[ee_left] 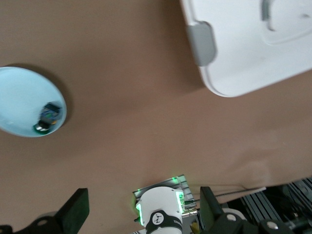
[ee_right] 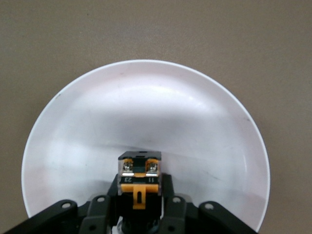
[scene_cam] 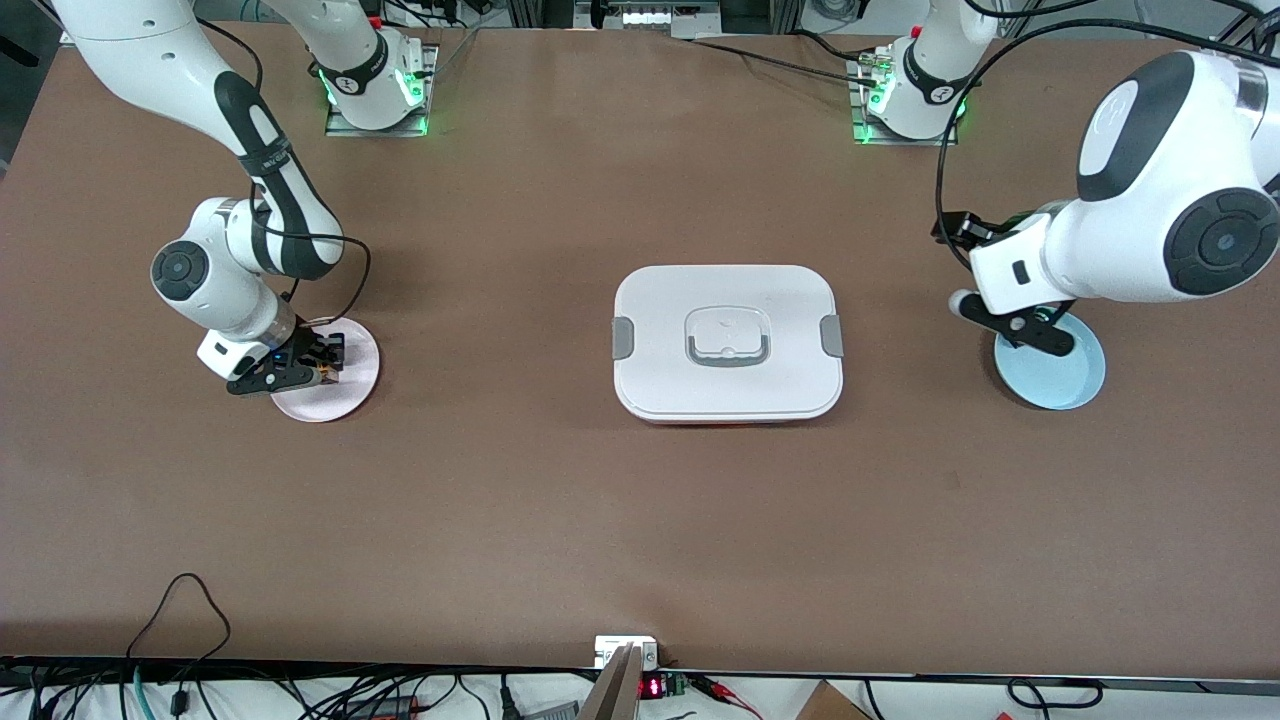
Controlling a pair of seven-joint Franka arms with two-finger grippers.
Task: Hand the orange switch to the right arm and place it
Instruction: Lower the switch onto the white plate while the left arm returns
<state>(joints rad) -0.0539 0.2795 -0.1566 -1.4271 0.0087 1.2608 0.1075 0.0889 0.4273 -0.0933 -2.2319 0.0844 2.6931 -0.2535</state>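
R gripper [scene_cam: 318, 374] over pink plate [scene_cam: 350, 395], fingers round orange switch [ee_right: 140, 179]; L gripper [scene_cam: 1010, 330] moves spread wide, high up beside blue plate [scene_cam: 1075, 385], toward L arm's end from box [scene_cam: 727, 340].

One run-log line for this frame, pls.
right gripper: on orange switch, low over pink plate | left gripper: open, moving high up beside blue plate | green-capped part: in blue plate

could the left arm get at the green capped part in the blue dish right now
Probably yes: the left end effector is moving, open, high up beside the blue dish, and the green-capped part lies uncovered in it, with nothing between them.
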